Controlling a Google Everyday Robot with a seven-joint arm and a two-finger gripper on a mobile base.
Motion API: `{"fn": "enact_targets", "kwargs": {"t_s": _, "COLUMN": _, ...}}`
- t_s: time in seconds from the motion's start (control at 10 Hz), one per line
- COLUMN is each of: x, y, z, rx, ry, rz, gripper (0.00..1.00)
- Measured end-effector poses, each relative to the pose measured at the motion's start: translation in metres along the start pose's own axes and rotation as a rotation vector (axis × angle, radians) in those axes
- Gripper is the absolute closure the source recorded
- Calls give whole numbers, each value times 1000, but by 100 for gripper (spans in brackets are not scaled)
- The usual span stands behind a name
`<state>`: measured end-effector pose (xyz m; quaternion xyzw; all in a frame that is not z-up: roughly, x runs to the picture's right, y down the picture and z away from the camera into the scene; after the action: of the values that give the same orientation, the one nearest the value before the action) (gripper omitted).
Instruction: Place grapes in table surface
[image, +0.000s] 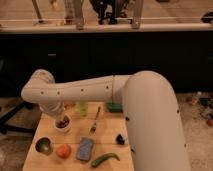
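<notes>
The dark reddish-purple grapes (62, 122) sit in a small white cup (63, 128) on the left side of the tan wooden table surface (107, 135). My white arm reaches from the right foreground across to the left, bends, and comes down over the cup. My gripper (58, 112) is right above the grapes at the cup's rim. It is only partly hidden by the arm. I cannot tell whether it touches the grapes.
A metal cup (44, 146), a round orange fruit (63, 150), a blue-grey flat item (85, 148) and a green chili pepper (105, 159) lie along the front. A fork (95, 121), a pale green bottle (81, 108), a green tray (115, 106) and a dark item (120, 139) are nearby.
</notes>
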<state>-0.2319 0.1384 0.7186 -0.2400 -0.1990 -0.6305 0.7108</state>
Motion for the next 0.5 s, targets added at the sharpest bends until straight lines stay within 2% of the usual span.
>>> {"fn": "enact_targets", "kwargs": {"t_s": 0.2, "x": -2, "y": -1, "z": -21, "rx": 19, "ry": 28, "rz": -12, "gripper": 100}}
{"fn": "enact_targets", "kwargs": {"t_s": 0.5, "x": -4, "y": -2, "z": -43, "rx": 40, "ry": 58, "rz": -25, "gripper": 100}}
